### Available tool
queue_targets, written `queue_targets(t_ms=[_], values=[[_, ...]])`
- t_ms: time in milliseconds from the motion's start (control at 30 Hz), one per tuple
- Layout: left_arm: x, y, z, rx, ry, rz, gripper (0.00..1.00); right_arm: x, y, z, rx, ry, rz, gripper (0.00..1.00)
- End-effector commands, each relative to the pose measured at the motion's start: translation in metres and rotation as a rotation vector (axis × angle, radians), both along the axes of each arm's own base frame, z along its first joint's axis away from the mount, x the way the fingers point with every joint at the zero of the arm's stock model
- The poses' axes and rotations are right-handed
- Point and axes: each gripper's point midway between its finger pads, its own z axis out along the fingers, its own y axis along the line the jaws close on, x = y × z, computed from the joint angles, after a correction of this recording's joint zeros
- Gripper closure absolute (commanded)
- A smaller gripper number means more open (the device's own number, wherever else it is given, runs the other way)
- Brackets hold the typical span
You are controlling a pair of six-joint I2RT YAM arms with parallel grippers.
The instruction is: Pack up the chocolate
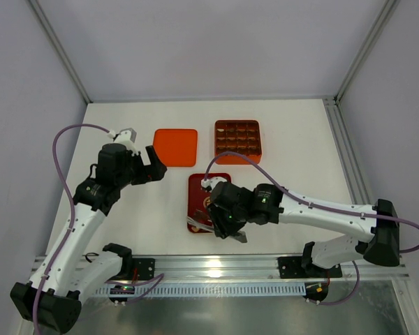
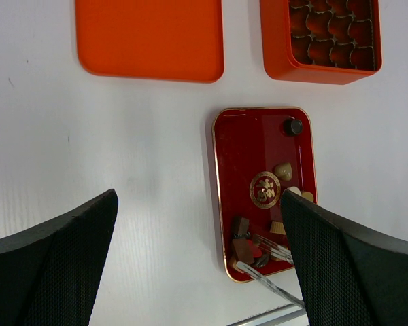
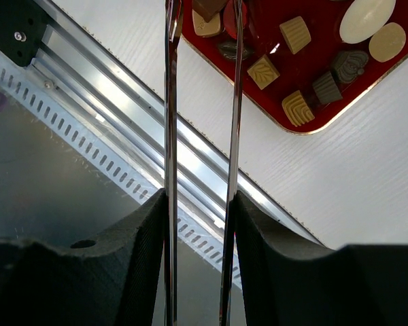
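Two robot arms at a white table [image 1: 293,139] with grey walls [image 1: 195,42] around it.

Left of the red tray [image 1: 199,188] and a bit behind it, the left gripper [image 1: 153,165] hangs wide open and holds nothing. Behind the tray lie a flat orange lid [image 1: 176,146] and, further right, an orange box [image 1: 237,141]. The chocolate [image 3: 296,34] sits on the tray, mostly at its near end. Over that end, the right gripper [image 1: 227,227] squeezes thin metal tongs [image 3: 234,102]. Only the top view shows the walls. Both wrist views show a brown piece between the tong tips.
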Motion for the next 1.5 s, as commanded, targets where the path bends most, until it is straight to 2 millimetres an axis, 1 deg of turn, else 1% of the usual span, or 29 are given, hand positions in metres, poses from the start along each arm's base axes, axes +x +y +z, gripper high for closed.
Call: queue_targets(t_ms=[0, 233, 400, 633, 700, 733, 767, 1200, 1467], values=[[0.001, -0.002, 0.004, -0.011, -0.011, -0.008, 0.00, 0.004, 0.008, 0.012, 0.021, -0.028, -0.023, 0.56], [0.001, -0.002, 0.004, -0.009, -0.012, -0.010, 0.00, -0.001, 0.013, 0.005, -0.005, -0.028, -0.004, 0.55], [0.001, -0.002, 0.004, -0.011, -0.009, -0.008, 0.00, 0.000, 0.011, -0.001, -0.029, -0.031, -0.010, 0.56], [0.000, -0.002, 0.004, -0.009, -0.012, -0.008, 0.00, 0.005, 0.005, -0.003, -0.059, -0.051, -0.038, 0.55], [0.000, -0.002, 0.004, -0.010, -0.011, -0.007, 0.00, 0.006, 0.004, -0.003, -0.063, -0.053, -0.042, 0.56], [0.001, -0.002, 0.004, -0.011, -0.012, -0.008, 0.00, 0.006, 0.004, -0.004, -0.067, -0.052, -0.044, 0.58], [0.001, -0.002, 0.005, -0.010, -0.016, -0.008, 0.00, 0.006, 0.004, -0.004, -0.068, -0.055, -0.046, 0.59], [0.000, -0.002, 0.005, -0.012, -0.014, -0.008, 0.00, 0.011, 0.006, -0.002, -0.058, -0.075, -0.061, 0.64], [0.001, -0.002, 0.005, -0.010, -0.014, -0.008, 0.00, 0.017, 0.002, 0.011, -0.029, -0.111, -0.096, 0.65]])
